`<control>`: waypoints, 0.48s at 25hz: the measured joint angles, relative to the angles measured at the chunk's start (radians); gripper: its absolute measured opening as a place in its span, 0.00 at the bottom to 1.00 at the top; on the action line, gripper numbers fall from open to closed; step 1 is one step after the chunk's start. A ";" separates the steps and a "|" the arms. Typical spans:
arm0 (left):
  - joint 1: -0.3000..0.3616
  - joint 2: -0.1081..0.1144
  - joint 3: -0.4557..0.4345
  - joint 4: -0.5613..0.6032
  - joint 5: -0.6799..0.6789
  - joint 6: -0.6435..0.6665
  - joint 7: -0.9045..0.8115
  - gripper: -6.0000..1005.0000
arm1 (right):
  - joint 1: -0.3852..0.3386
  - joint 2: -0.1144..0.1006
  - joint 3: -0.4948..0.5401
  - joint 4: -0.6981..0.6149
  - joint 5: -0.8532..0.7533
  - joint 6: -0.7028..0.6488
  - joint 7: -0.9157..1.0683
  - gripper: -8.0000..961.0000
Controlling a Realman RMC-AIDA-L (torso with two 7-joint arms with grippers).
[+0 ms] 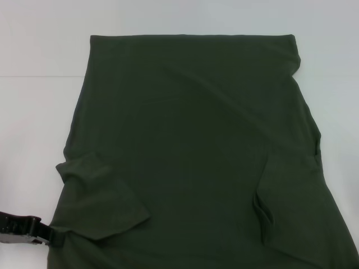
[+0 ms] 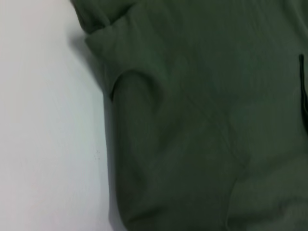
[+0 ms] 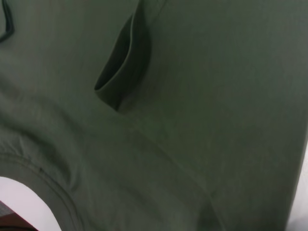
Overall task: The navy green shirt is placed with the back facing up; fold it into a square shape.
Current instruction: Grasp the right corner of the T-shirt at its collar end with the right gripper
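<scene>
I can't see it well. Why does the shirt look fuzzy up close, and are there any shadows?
Head view: the navy green shirt is fairly clear on the white table, left gripper at its edge. Left wrist view: soft, with a faint shadow beside the cloth. Right wrist view: blurry, the sleeve opening dark inside.

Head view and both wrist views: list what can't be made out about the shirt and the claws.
- Shirt collar and near edge: cut off by the head view's lower border.
- Shirt front: face down against the white table, so any print is hidden.
- Left claw: only a dark tip at the shirt's edge shows in the head view; its grip can't be read.
- Right claw: appears in no view.
</scene>
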 joint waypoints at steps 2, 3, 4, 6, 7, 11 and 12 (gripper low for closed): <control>0.000 0.001 0.000 0.000 0.000 0.000 0.000 0.06 | 0.002 0.002 0.000 0.000 0.000 -0.002 0.000 0.98; 0.000 0.001 0.000 0.000 0.000 0.001 0.000 0.06 | 0.004 0.003 -0.001 0.000 0.000 -0.004 0.000 0.98; 0.000 0.001 0.000 0.000 0.000 0.001 0.000 0.06 | 0.005 0.004 -0.001 0.000 0.000 -0.004 -0.001 0.98; 0.000 0.001 0.000 0.000 0.000 0.001 0.001 0.06 | 0.008 0.006 -0.002 0.001 0.000 -0.005 -0.001 0.98; 0.000 0.001 0.000 0.000 0.000 0.001 0.002 0.06 | 0.009 0.008 -0.003 0.001 0.000 -0.005 -0.002 0.98; 0.000 0.001 0.000 0.000 0.000 0.001 0.002 0.06 | 0.012 0.013 -0.012 0.002 0.000 -0.006 -0.002 0.98; 0.000 0.001 0.000 0.000 0.000 0.001 0.002 0.06 | 0.014 0.015 -0.014 0.005 0.000 -0.006 -0.003 0.98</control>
